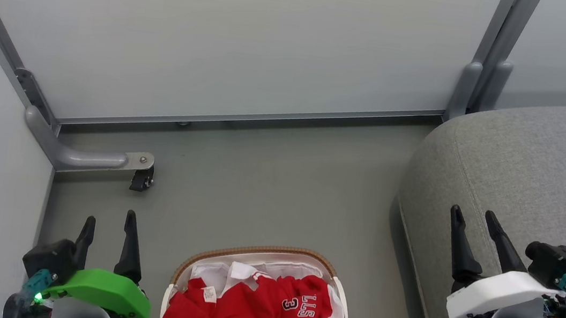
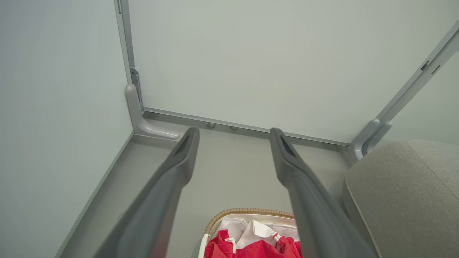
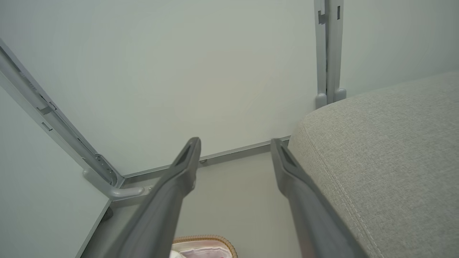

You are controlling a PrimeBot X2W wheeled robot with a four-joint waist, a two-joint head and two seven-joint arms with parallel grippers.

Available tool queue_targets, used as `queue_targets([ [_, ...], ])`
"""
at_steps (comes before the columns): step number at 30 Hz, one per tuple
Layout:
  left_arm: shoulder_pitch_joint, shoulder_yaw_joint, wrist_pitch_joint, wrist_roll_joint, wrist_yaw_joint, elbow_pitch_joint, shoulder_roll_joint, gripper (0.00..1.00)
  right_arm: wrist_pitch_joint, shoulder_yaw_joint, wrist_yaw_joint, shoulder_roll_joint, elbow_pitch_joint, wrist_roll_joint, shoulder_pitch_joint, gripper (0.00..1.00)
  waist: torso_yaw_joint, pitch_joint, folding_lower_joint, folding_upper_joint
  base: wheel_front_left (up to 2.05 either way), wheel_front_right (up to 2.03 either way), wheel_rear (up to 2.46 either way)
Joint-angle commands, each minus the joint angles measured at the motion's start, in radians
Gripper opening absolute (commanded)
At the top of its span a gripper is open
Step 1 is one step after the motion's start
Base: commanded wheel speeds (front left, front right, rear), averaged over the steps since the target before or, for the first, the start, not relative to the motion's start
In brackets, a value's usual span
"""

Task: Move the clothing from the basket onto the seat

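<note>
The red clothing (image 1: 253, 312) with white trim and a number 3 lies bunched in the basket (image 1: 255, 251), which stands on the floor at the bottom centre of the head view. The wide grey seat (image 1: 530, 168) rises to its right. My left gripper (image 1: 109, 220) hangs open left of the basket, nothing between its fingers. My right gripper (image 1: 472, 212) is open over the seat's front edge, empty too. In the left wrist view the basket (image 2: 247, 212) and clothing (image 2: 251, 247) show between the open left gripper's (image 2: 234, 132) fingers. The right wrist view has the right gripper (image 3: 235, 142), the seat (image 3: 387, 150) and the basket rim (image 3: 204, 238).
Pale partition panels (image 1: 222, 38) close off the back and left. A grey metal foot with a black caster (image 1: 141, 179) juts onto the floor at the left corner. A metal post (image 1: 479, 80) stands by the seat's far corner. Grey floor (image 1: 269, 179) lies between basket and panels.
</note>
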Motion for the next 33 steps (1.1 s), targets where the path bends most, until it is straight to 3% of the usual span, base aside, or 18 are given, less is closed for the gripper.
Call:
queue_targets([
  [1,0.003,-0.004,-0.010,0.027,-0.013,-0.009,0.005,1.00,-0.011,-0.005,0.000,-0.002,-0.011,-0.032,-0.016,1.00,-0.001,0.000,0.0000,0.0000,0.00,0.00,0.00],
  [18,0.033,0.001,-0.048,0.142,-0.058,0.039,-0.014,1.00,-0.049,0.019,0.000,0.007,0.051,-0.200,0.018,1.00,-0.009,-0.013,0.0000,0.0000,0.00,0.00,0.00],
  [33,0.032,-0.034,-0.076,0.213,-0.036,0.059,-0.015,1.00,-0.077,0.036,0.000,0.014,0.048,-0.310,-0.012,1.00,-0.028,0.016,0.0000,0.0000,0.00,0.00,0.00],
])
